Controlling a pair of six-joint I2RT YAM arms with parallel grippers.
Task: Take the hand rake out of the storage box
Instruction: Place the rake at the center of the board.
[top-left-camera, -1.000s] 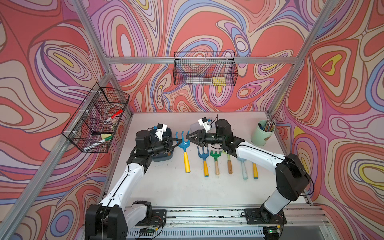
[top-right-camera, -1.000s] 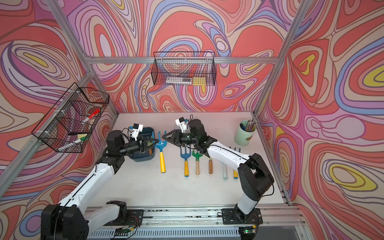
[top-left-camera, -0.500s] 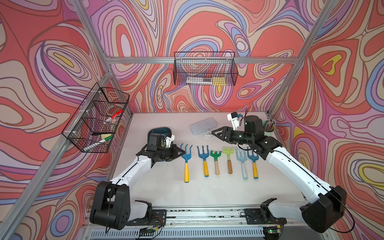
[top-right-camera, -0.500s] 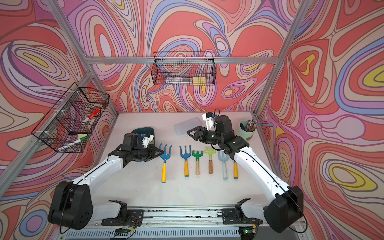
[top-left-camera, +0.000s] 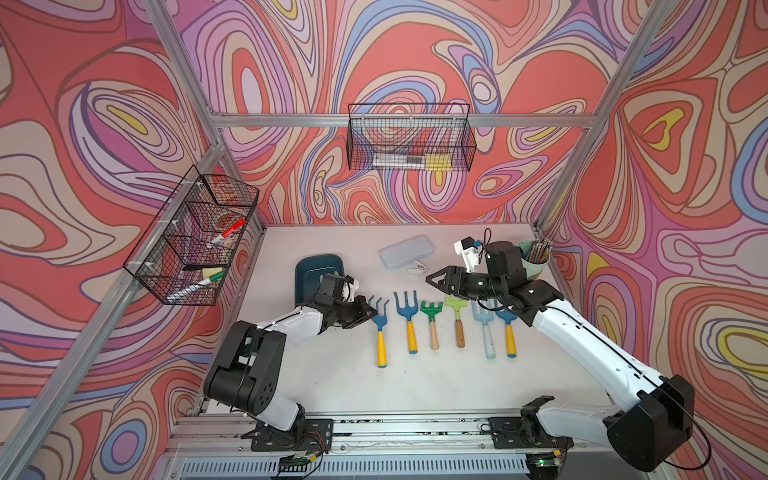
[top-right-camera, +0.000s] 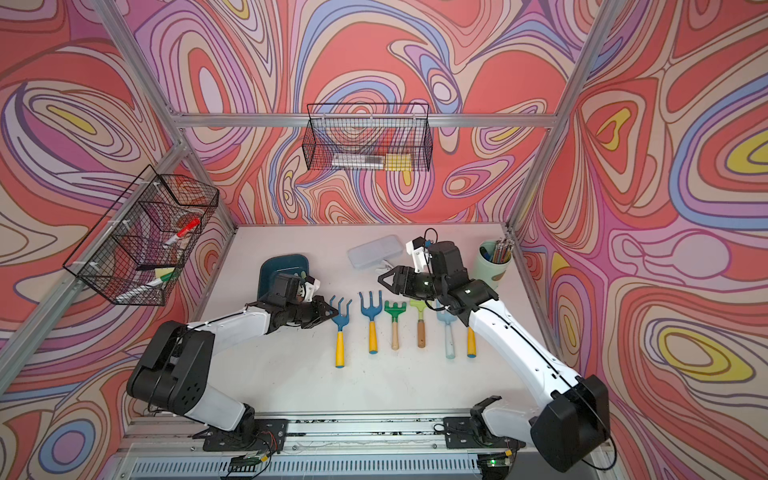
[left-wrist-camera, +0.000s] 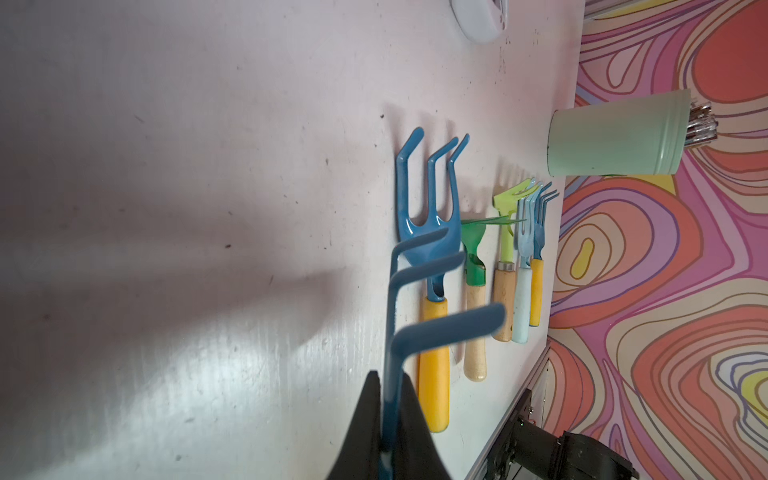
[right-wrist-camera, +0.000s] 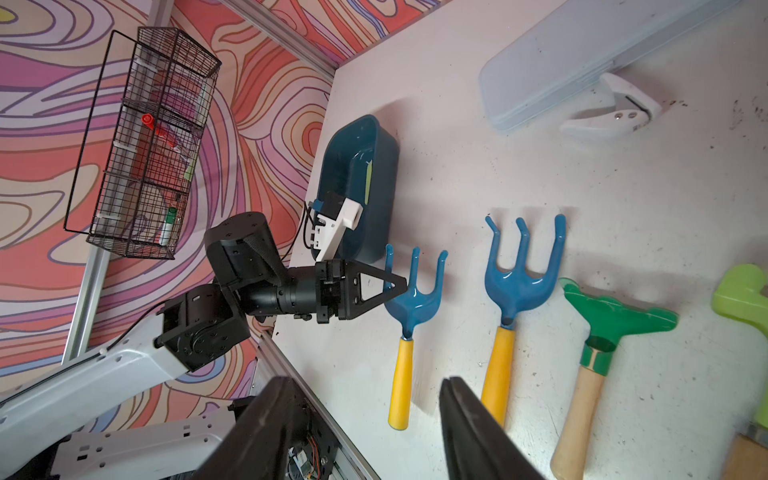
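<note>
The storage box sits at about 10 o'clock on the desk. A thin pale green strip shows inside it, but I cannot tell what it is. Two black wire baskets hang on the walls. The side basket at 9 o'clock holds markers. The back basket at 12 o'clock holds a long whitish thing and a yellow block. A mint cup at 2 o'clock stands full of pencils. A flat pale grey case lies closed near 12 o'clock, with a small white clip just beside it.

Six hand tools lie in one row, heads to 12 o'clock and handles to 6. Three are blue with yellow handles, one is dark green, one lime green and one pale blue.

The hand rake is the tool at the 9 o'clock end of the row. It is out of the box, held just over the desk at the box's 5 o'clock. The left hand reaches in from 9 o'clock and is clenched on the rake's outermost tine. The right hand hangs released, with nothing between its jaws, at the rake's 2 o'clock and apart from it.
</note>
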